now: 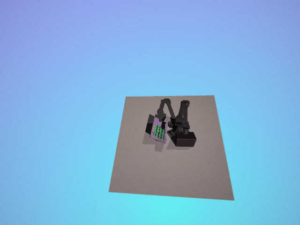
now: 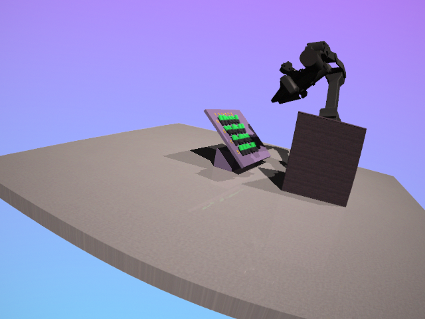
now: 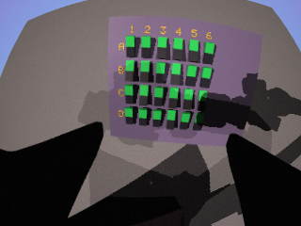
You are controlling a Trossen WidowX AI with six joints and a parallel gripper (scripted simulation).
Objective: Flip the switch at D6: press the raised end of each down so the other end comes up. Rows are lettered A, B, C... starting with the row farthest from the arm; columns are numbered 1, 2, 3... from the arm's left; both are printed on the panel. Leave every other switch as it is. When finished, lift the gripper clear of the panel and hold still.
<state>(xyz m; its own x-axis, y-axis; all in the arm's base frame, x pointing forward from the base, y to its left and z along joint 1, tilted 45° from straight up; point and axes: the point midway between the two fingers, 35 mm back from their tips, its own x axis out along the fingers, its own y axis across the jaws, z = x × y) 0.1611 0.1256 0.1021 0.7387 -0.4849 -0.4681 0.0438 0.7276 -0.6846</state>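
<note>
One switch, D6, awaits: the tool hangs wide open and empty above the panel, needing descent onto its raised end.

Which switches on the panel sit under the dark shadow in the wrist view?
The column-6 switches in rows C and D, at the panel's right edge; all others stay brightly lit.

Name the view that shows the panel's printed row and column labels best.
The wrist view: the panel faces it, column numbers readable, row letters only partly. The exterior view shows the panel slanted, labels tiny; the top view shows the panel too small to read.
</note>
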